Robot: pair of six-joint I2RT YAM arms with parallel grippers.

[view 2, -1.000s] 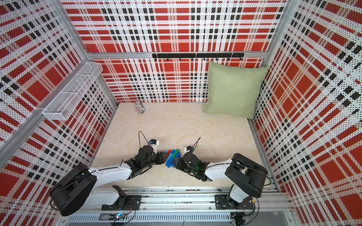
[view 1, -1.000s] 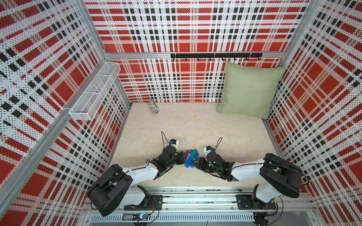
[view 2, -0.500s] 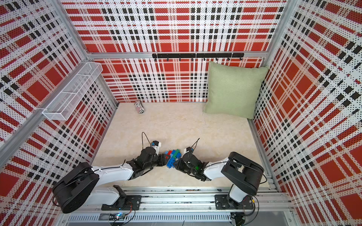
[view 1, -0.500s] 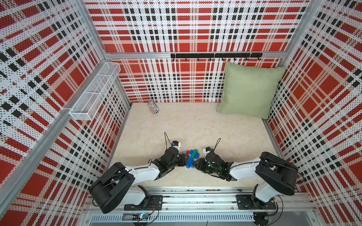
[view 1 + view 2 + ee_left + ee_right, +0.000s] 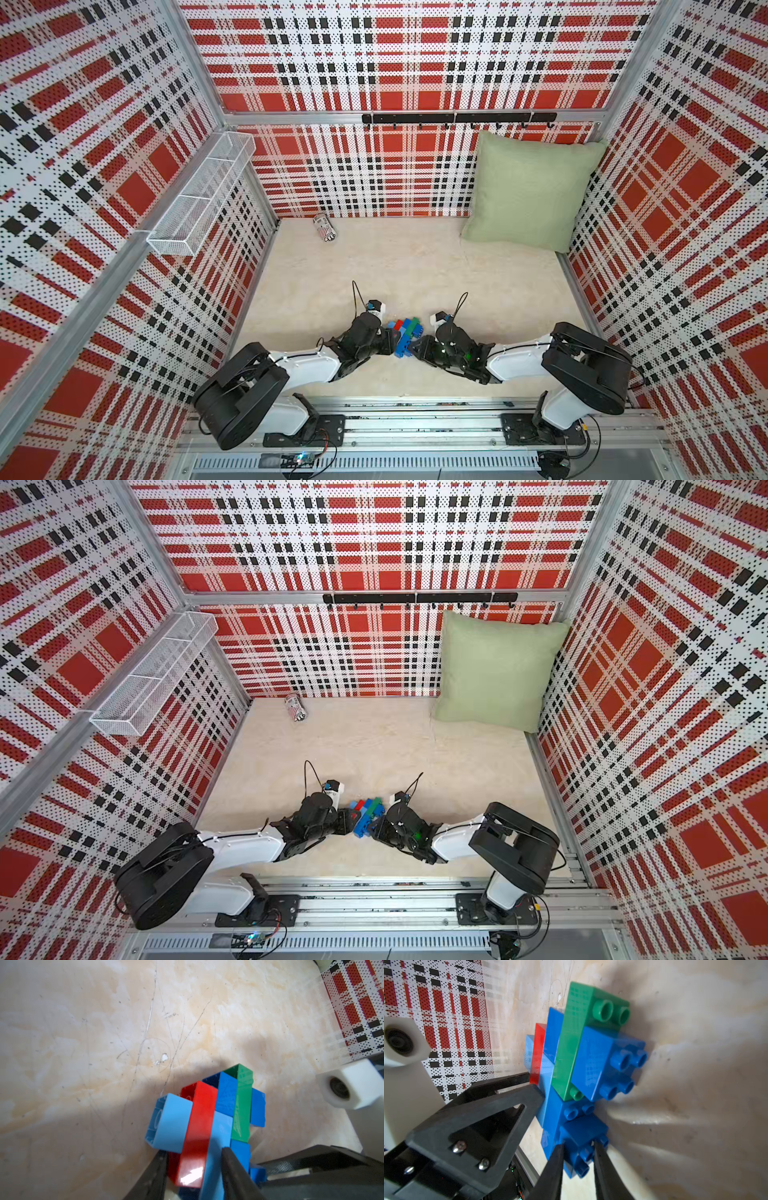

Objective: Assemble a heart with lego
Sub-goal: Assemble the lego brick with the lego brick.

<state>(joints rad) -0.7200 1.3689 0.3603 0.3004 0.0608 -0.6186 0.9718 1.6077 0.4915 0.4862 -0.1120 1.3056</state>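
The heart (image 5: 405, 334) (image 5: 368, 812), a joined cluster of blue, red and green lego, stands on edge near the front rail between both grippers. My left gripper (image 5: 390, 338) (image 5: 194, 1167) is shut on the heart's near end, its jaws pressing the red brick (image 5: 199, 1118) and a light blue one (image 5: 220, 1132). My right gripper (image 5: 415, 347) (image 5: 578, 1165) is closing on a small dark blue brick (image 5: 581, 1136) at the cluster's (image 5: 571, 1049) end, studs facing sideways. Whether the cluster touches the table I cannot tell.
A striped can (image 5: 325, 227) lies by the back wall. A green pillow (image 5: 528, 195) leans in the back right corner. A wire basket (image 5: 203, 199) hangs on the left wall, a hook rail (image 5: 457, 118) on the back wall. The arms' rail (image 5: 415, 411) runs along the front.
Both grippers have narrowed onto the cluster, the right one still closing on the small blue brick. The arms and the cluster have barely shifted.
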